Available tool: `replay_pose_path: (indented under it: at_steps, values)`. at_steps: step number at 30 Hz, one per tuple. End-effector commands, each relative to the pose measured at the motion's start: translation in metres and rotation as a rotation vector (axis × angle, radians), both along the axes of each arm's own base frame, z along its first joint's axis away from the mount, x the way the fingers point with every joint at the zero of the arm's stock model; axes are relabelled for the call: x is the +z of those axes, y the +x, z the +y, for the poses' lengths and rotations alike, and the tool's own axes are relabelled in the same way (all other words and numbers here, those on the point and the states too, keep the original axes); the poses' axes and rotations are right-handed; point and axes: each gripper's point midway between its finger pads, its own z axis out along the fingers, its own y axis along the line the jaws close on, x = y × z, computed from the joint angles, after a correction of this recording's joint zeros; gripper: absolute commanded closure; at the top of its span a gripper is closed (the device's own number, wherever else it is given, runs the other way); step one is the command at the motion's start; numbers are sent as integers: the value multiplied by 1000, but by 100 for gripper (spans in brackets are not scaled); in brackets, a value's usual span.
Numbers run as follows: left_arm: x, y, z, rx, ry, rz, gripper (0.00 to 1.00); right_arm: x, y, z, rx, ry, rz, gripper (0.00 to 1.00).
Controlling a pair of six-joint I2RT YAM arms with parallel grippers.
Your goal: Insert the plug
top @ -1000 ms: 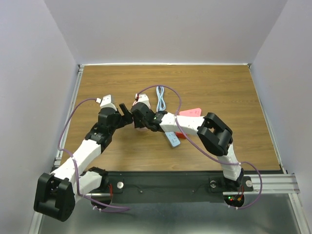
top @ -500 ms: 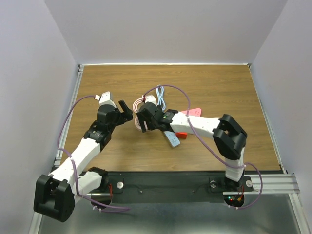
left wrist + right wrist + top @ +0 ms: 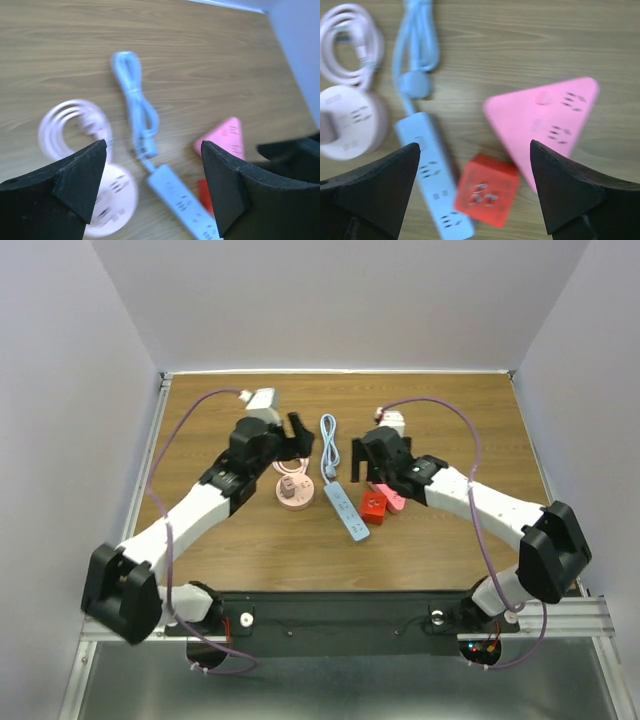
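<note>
The red plug (image 3: pixel 375 505) lies on the table, prongs up, between the light blue power strip (image 3: pixel 345 510) and a pink triangular socket block (image 3: pixel 395 499). In the right wrist view the plug (image 3: pixel 487 192) sits below and between my open right fingers, with the strip (image 3: pixel 435 175) to its left. My right gripper (image 3: pixel 366 466) hovers open and empty just beyond the plug. My left gripper (image 3: pixel 297 435) is open and empty above a coiled pink cord; its view shows the strip (image 3: pixel 182 205) and a sliver of the plug (image 3: pixel 204 192).
A round pink socket (image 3: pixel 293 490) with a coiled pink cord (image 3: pixel 75 122) lies left of the strip. The strip's bundled blue cable (image 3: pixel 329 445) runs toward the far side. The pink triangular block also shows in the right wrist view (image 3: pixel 550 120).
Both arms have swung apart. The right arm moved from centre-left over to the right, uncovering the strip and plug. The left gripper moved farther back and right.
</note>
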Motion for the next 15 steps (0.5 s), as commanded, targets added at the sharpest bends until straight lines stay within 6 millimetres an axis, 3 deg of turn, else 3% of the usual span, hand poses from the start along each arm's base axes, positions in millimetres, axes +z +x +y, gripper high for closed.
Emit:
replay_pose_path:
  at_steps: [1, 3, 4, 6, 7, 8, 9, 12, 13, 15]
  values:
    - [21, 4, -85, -296, -42, -79, 13, -6, 7, -47, -132, 66, 24, 4]
    - [20, -7, -125, -434, -69, -65, 14, -14, 7, -61, -169, 92, 47, 4]
    - [-5, -3, -141, -470, -58, -10, 14, -13, 9, -71, -191, 116, 49, 4]
    - [-8, -7, -169, -535, -72, 7, 15, -20, 6, -84, -219, 127, 59, 4]
    - [-27, -6, -179, -561, -63, 47, 15, -21, 4, -85, -217, 139, 64, 4]
    - [-25, -3, -187, -570, -75, 47, 15, -19, 3, -94, -234, 160, 56, 4]
    - [-44, -2, -194, -580, -72, 91, 16, -21, 2, -96, -234, 168, 60, 4]
    - [-55, 2, -203, -593, -91, 131, 16, -24, -4, -105, -246, 195, 67, 4]
    - [-71, 3, -206, -596, -81, 172, 16, -25, -5, -107, -248, 201, 72, 4]
    - [-78, 4, -210, -605, -88, 200, 16, -23, -8, -111, -253, 211, 66, 4]
